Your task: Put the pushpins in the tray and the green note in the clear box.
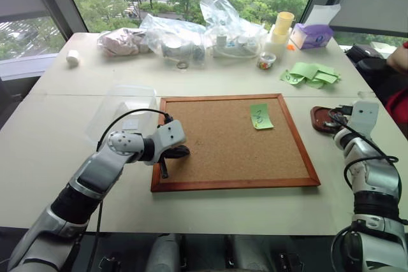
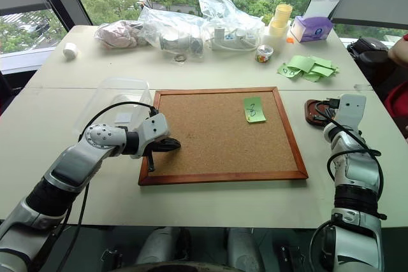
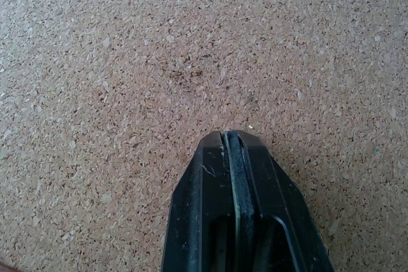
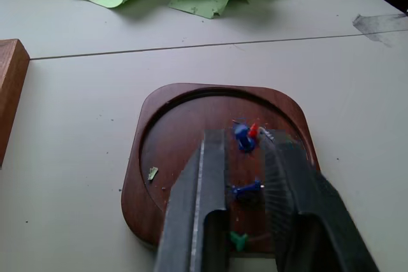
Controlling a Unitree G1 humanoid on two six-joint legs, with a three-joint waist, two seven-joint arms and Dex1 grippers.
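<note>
We judged the green note [image 1: 261, 117] on the corkboard [image 1: 217, 144] light and flimsy, best pinched at an edge; left gripper [image 3: 233, 141] jaws shut empty, right gripper [image 4: 245, 157] jaws parted over the tray [image 4: 172, 125] of pushpins [image 4: 245, 137].

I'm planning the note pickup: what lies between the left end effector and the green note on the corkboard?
Bare cork only. In the left eye view, nothing sits on the corkboard between the left end effector and the green note.

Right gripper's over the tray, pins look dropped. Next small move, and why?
Probably lift the right gripper clear of the tray: its jaws stand apart and the pushpins lie loose in the dish. The green note is on the corkboard, not in the clear box.
</note>
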